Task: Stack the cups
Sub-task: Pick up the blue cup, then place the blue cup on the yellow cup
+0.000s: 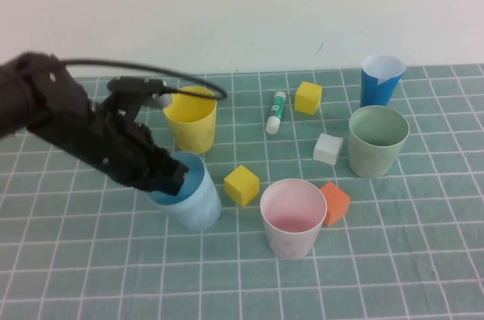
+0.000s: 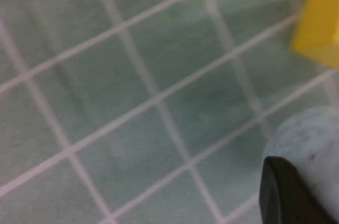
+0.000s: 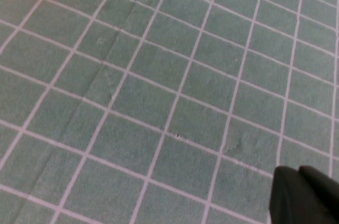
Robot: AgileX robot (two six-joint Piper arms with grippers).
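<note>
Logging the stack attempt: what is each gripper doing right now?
Left gripper: shut on the light blue cup rim.
Right gripper: shut, empty, above the mat.

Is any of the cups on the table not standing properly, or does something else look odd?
Yes. The light blue plastic cup leans tilted in front of the upright yellow plastic cup, with the left claw gripping its rim. The pale pink cup and pale green cup stand upright. Nothing looks spilled.

Pretty sure I'm driving this thing in a lab test setup: a green gridded cutting mat (image 1: 423, 259) is covering the table, a bare white wall (image 1: 242, 10) is sitting behind, and toy cubes (image 1: 241, 184) are lying scattered around like props.
</note>
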